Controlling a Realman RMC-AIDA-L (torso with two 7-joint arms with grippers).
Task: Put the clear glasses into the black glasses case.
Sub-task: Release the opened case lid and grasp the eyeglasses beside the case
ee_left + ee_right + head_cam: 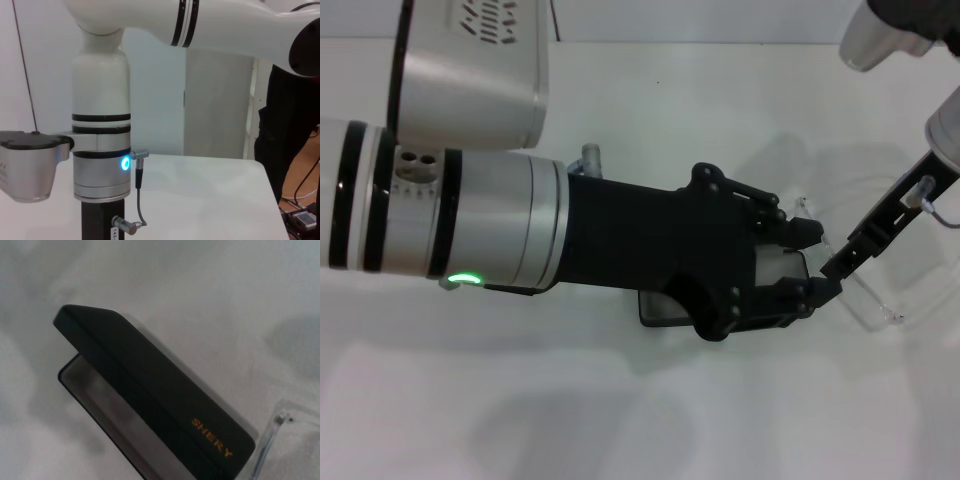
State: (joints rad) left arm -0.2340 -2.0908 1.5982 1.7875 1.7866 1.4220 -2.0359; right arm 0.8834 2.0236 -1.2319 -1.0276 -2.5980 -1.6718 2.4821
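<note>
The black glasses case (150,405) lies on the white table with its lid raised partway, orange lettering on the lid and the lining showing beneath. In the head view only its edge (660,308) shows, because my left gripper (818,262) hovers over it, open, fingers spread. The clear glasses (868,298) are at the case's right end and reach the corner of the right wrist view (272,440). My right gripper (835,265) comes down from the upper right and is part open at the glasses' frame, close to the left fingertips.
The left forearm (500,225) crosses the middle of the white table (720,110) and hides much of it. The left wrist view shows the robot's own white column (102,125) and the table's far corner.
</note>
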